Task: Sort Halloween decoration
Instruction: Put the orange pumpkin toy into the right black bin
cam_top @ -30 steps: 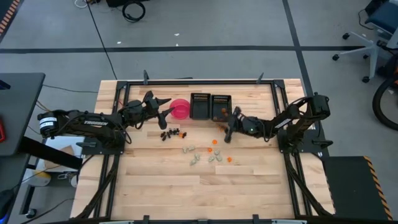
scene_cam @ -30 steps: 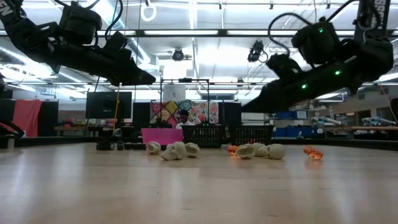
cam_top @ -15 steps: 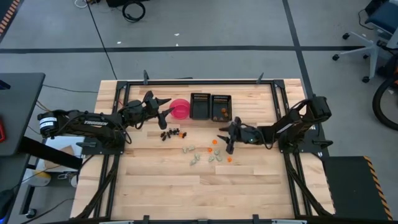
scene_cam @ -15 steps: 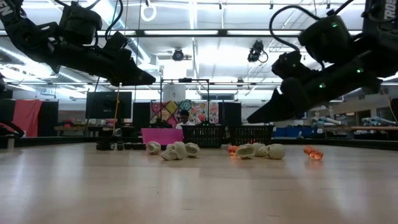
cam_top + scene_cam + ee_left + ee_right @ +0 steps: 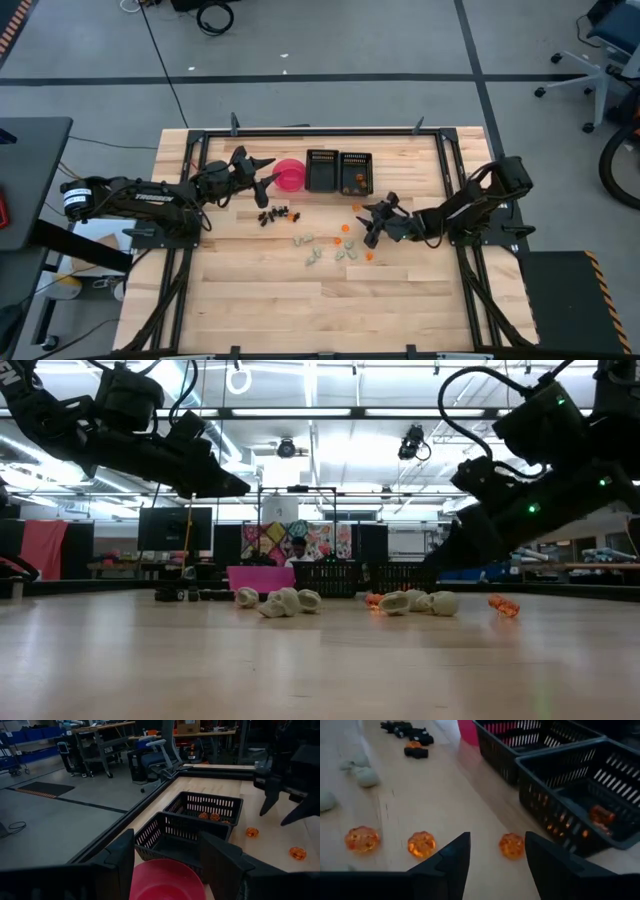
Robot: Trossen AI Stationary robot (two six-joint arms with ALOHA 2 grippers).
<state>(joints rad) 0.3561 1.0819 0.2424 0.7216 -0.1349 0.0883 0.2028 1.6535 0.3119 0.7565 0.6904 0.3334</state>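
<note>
The decoration lies loose on the table: dark pieces [image 5: 275, 214], pale greenish-white pieces [image 5: 313, 256] and orange pieces [image 5: 346, 228], all resting on the wood. Some orange pieces lie in the right black tray [image 5: 356, 172]. My right gripper [image 5: 365, 224] is open and empty, low over the table just near of that tray; in its wrist view [image 5: 497, 839] one orange piece [image 5: 512, 845] lies between its fingers and two more [image 5: 421, 844] lie beside. My left gripper [image 5: 267, 177] hangs open and empty beside the pink bowl [image 5: 290, 175].
The left black tray [image 5: 321, 170] stands between the pink bowl and the right tray at the table's far side. A black frame [image 5: 320, 131] runs along the table's edges. Bare wood lies toward the near edge [image 5: 320, 310]. A person shows far behind the table [image 5: 296, 550].
My right gripper has drawn back from beside the right tray toward the table's near and right edges and has come down closer to the table, over the orange pieces. The decoration pieces have stayed where they were.
</note>
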